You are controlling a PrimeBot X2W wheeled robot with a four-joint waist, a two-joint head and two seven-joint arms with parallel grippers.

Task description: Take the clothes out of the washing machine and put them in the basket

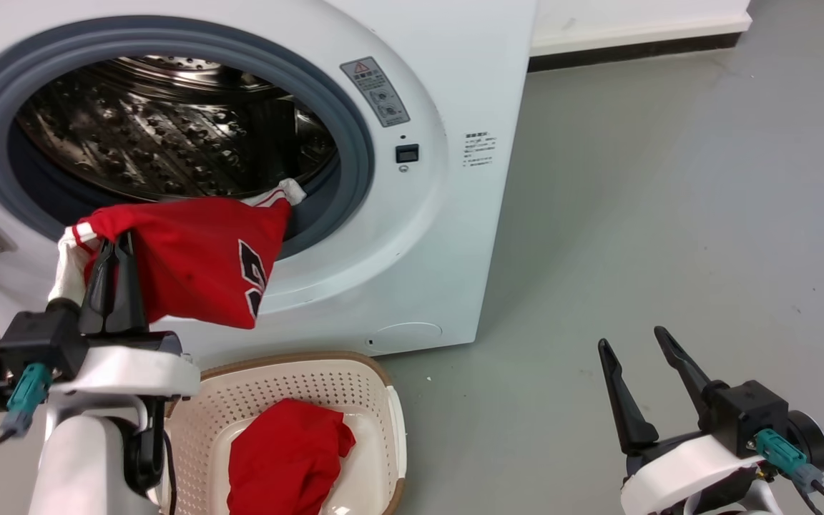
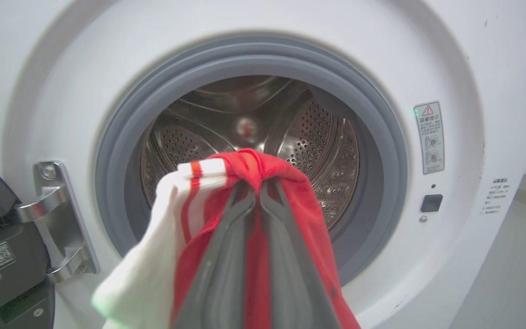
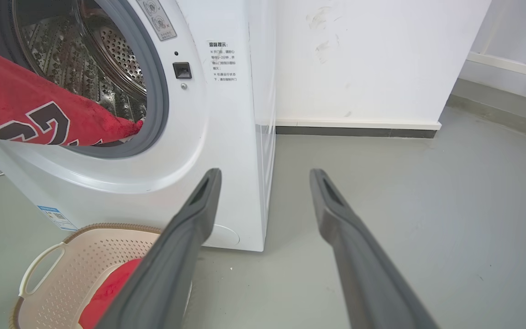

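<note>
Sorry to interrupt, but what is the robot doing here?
The robot is emptying the washing machine. Its left gripper is shut on the red jersey, which hangs out of the machine above the basket. A plain red garment already lies in the basket. The right gripper is open, holding nothing.

We list the left end effector (image 1: 116, 244) and right end effector (image 1: 632, 338): two long, dark, tapered fingers (image 1: 623, 404) each, on black blocks (image 1: 748, 411). White rounded wrist shells (image 1: 677, 472); teal cable connectors (image 1: 777, 445).
</note>
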